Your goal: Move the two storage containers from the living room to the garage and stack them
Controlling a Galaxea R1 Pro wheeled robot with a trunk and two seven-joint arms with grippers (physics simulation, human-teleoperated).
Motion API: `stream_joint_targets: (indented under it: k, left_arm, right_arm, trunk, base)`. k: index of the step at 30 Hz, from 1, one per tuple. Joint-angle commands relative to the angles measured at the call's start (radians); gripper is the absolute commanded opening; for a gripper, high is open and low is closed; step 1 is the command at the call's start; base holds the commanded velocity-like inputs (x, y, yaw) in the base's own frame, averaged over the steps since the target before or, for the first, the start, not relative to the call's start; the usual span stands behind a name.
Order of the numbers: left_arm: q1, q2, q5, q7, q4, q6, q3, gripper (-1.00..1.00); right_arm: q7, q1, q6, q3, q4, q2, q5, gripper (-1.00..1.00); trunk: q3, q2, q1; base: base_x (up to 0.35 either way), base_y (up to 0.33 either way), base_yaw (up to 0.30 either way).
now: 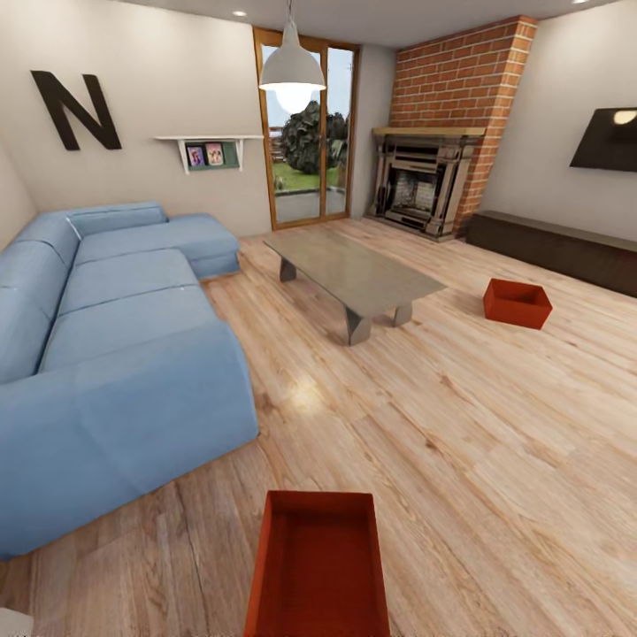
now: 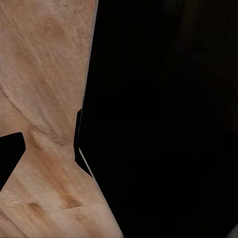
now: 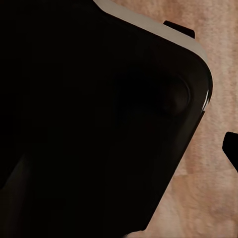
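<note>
Two red-orange open-top containers are seen on the wood plank floor (image 1: pixel 460 425) of the living rm. The near container (image 1: pixel 320 566) is cut off by the head view's bottom edge. The far container (image 1: pixel 517 303) sits tilted, just beside the grey low table (image 1: pixel 354 270), near the dark cabinet (image 1: pixel 557 248). Wrist views are mostly blocked by dark robot body; grippers' opening can't be told.
</note>
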Motion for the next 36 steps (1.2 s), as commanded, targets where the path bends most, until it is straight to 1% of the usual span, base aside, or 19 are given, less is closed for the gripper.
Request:
stream_joint_targets:
  k: [1, 36]
  left_arm:
    - [0.000, 0.000, 0.004, 0.001, 0.000, -0.003, 0.000, 1.00]
    - [0.000, 0.000, 0.004, 0.001, 0.000, -0.003, 0.000, 1.00]
  right_arm:
    - [0.004, -0.001, -0.005, 0.006, 0.003, 0.000, -0.011, 1.00]
    - [0.004, -0.001, -0.005, 0.006, 0.003, 0.000, -0.011, 1.00]
  trunk:
    - [-0.002, 0.000, 0.000]
    - [-0.058, 0.000, 0.000]
  base:
    - [0.000, 0.000, 0.000]
    - [0.000, 0.000, 0.000]
